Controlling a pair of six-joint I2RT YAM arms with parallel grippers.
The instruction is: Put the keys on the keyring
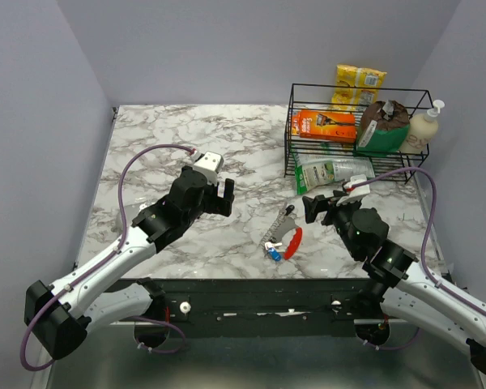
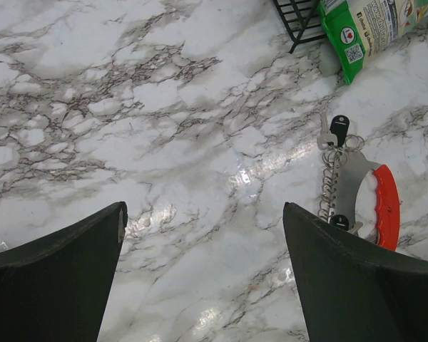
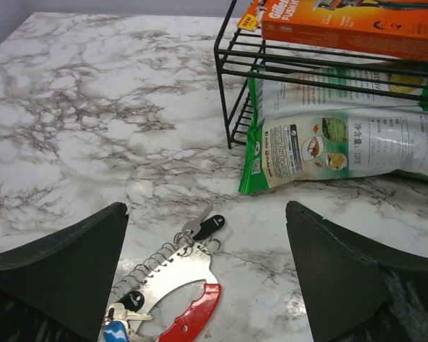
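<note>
The keyring is a red curved loop on a silvery plate, lying flat on the marble table near its front edge. It shows at the right edge of the left wrist view and low in the right wrist view. Small keys cluster around it: a blue-headed one at the near end and a dark oval-headed one at the far end. My left gripper hovers open to the left of the bunch, with bare marble between its fingers. My right gripper stands open just right of the bunch, nothing in it.
A black wire basket at the back right holds an orange razor box and a brown-green bag. A green packet lies under its front. A soap bottle and yellow packs stand behind.
</note>
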